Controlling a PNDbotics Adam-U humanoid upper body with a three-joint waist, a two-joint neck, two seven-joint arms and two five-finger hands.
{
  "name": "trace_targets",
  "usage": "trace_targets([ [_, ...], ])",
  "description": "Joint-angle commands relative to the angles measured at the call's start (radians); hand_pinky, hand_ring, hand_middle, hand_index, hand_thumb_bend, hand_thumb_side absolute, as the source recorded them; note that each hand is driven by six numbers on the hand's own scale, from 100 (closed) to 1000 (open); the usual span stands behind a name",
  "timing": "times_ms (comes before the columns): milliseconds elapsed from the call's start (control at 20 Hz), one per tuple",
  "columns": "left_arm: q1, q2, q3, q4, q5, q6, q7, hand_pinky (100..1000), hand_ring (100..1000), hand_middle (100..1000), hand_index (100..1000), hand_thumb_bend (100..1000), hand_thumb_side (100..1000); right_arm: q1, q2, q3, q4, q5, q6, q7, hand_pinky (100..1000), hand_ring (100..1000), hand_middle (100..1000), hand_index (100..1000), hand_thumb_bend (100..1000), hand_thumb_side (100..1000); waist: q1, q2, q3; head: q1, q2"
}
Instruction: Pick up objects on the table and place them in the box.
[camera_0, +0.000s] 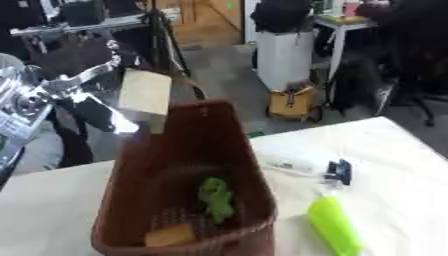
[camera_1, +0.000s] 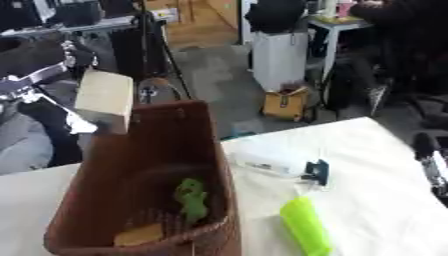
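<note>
A brown woven basket (camera_0: 229, 150) stands on the white table (camera_0: 394, 165), left of the middle. In it lie a green plush toy (camera_0: 215, 199) and a small orange-tan piece (camera_0: 170, 234). My left hand (camera_0: 77, 82) comes in from the upper left. It is shut on a tan rectangular block (camera_0: 145, 92), held in the air over the basket's far rim. A lime-green cylinder (camera_0: 335, 226) lies on the table to the right of the basket. Beyond the cylinder sits a white spray bottle with a dark spray head (camera_0: 339, 171). My right hand (camera_1: 429, 161) shows only at the right edge.
The table's far edge runs diagonally behind the basket. Beyond it are a tripod stand (camera_0: 166, 45), a white bin (camera_0: 284, 57), a yellow bag on the floor (camera_0: 293, 102) and desks with chairs. Bare tabletop lies right of the green cylinder.
</note>
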Motion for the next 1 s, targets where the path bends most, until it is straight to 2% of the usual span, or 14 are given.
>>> trace_targets([
  [50,-0.011,0.04,0.001,-0.022,0.016,-0.001,-0.01,531,506,544,754,609,350,-0.006,-0.018,-0.004,-0.006,-0.003,0.0,0.0,538,603,713,805,355,634,-0.006,-0.014,0.001,0.001,-0.01],
  [150,-0.008,0.043,-0.006,-0.03,0.021,-0.006,-0.01,532,509,546,753,607,351,-0.007,-0.018,-0.005,-0.006,-0.003,0.001,0.0,538,603,713,805,354,635,-0.006,-0.014,0.001,-0.001,-0.015],
  [1000,0.005,0.051,-0.02,-0.069,0.047,-0.014,-0.026,538,513,550,754,616,367,-0.006,-0.018,-0.005,-0.005,-0.004,0.0,0.002,537,602,713,805,355,636,-0.007,-0.015,0.006,-0.004,0.046],
])
